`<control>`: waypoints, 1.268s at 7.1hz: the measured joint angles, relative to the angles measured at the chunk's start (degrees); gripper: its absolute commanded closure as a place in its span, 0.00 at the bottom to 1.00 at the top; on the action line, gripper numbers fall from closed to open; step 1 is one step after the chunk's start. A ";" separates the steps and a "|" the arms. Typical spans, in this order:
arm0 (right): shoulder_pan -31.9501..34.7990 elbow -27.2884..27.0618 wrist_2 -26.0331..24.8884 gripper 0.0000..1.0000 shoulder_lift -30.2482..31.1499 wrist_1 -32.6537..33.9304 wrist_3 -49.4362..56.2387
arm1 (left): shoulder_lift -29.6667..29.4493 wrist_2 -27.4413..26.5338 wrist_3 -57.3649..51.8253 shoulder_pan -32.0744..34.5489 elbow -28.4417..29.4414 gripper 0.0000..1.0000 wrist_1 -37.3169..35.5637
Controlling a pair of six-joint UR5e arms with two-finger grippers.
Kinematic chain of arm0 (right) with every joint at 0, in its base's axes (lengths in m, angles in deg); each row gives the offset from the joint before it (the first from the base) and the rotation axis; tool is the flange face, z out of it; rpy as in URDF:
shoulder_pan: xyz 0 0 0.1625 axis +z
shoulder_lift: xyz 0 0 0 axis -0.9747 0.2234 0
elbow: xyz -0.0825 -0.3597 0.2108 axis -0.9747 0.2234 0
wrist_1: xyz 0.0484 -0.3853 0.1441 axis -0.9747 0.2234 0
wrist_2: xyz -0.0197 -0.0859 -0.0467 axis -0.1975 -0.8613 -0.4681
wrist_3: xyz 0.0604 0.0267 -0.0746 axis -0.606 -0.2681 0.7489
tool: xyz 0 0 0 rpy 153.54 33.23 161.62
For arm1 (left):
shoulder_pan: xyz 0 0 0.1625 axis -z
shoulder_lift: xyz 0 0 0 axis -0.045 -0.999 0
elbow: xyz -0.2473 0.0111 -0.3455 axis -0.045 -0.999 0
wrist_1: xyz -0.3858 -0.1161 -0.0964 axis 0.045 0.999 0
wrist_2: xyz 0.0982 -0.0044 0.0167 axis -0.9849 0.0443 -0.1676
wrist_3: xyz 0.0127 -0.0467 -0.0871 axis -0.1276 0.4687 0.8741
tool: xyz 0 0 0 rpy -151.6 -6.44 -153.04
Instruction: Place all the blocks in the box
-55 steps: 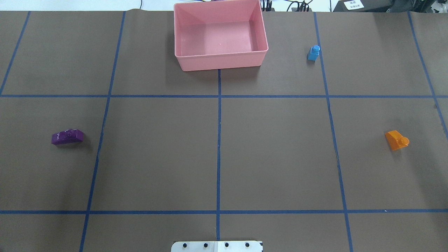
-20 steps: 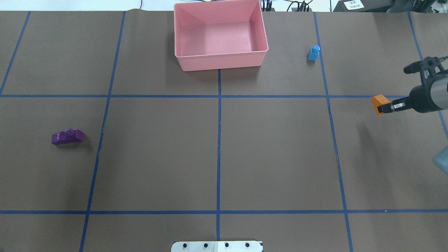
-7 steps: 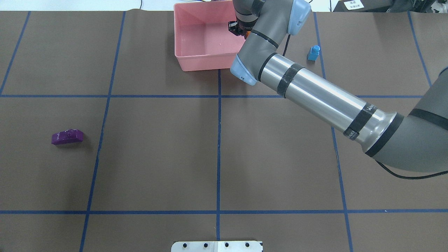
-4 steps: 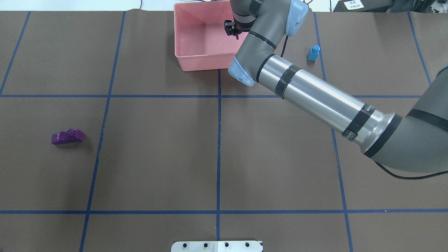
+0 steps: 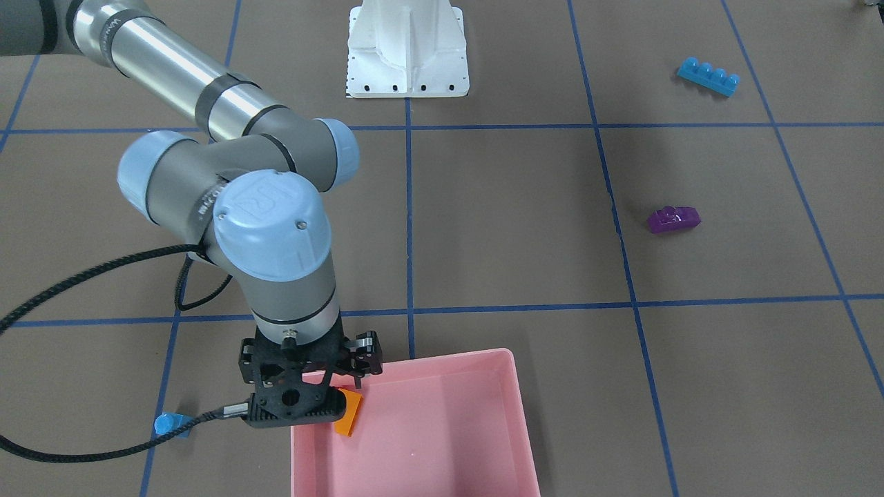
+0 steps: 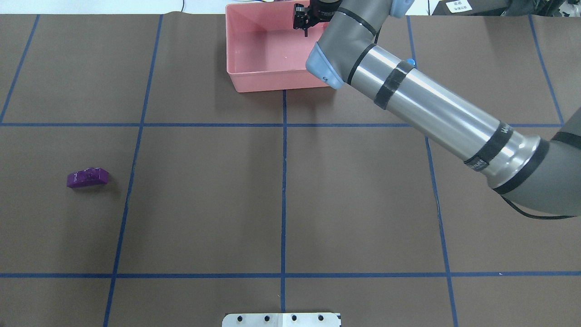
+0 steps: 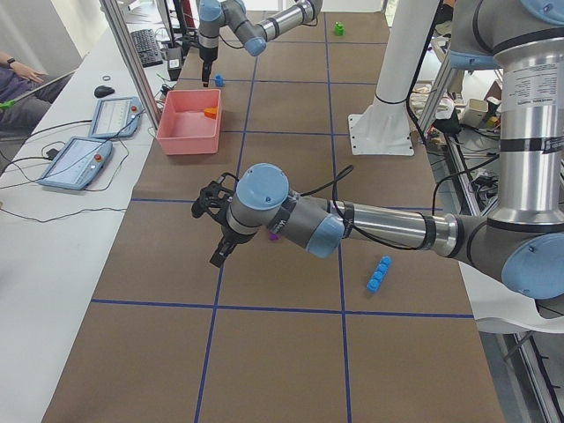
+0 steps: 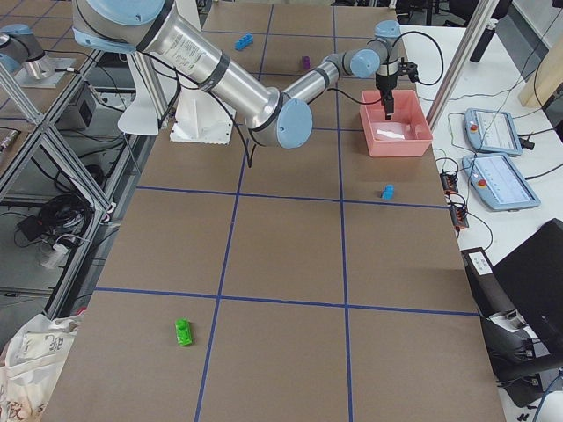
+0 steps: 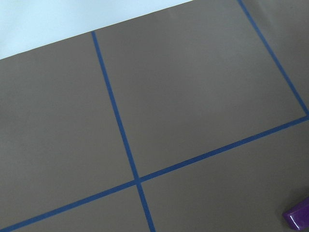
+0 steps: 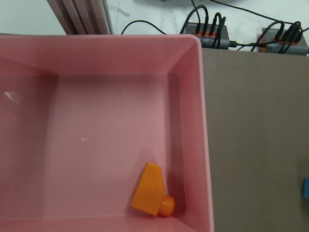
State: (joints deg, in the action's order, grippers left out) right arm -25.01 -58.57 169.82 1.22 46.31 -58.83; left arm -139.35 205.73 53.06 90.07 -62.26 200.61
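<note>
Your right gripper (image 5: 298, 407) hangs spread and empty over the pink box (image 10: 205, 145), likely because the orange sloped block (image 10: 153, 191) lies inside by its wall. The purple block (image 6: 87, 177) and small blue block (image 5: 169, 423) sit outside. The left gripper's (image 7: 214, 231) jaws are open and empty.

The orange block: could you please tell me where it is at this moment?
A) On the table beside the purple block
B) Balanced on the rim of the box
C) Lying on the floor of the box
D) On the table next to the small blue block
C: the right wrist view shows the orange block lying loose on the floor of the box, close to one wall.
</note>
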 measured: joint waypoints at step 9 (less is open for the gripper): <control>20.69 -51.78 16.93 0.00 59.10 3.24 28.01 | 1.91 -19.83 -0.58 -38.85 -0.07 0.00 17.90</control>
State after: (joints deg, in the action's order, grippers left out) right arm -4.32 -110.35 186.75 60.32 49.55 -30.81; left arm -137.43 185.89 52.48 51.22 -62.34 218.50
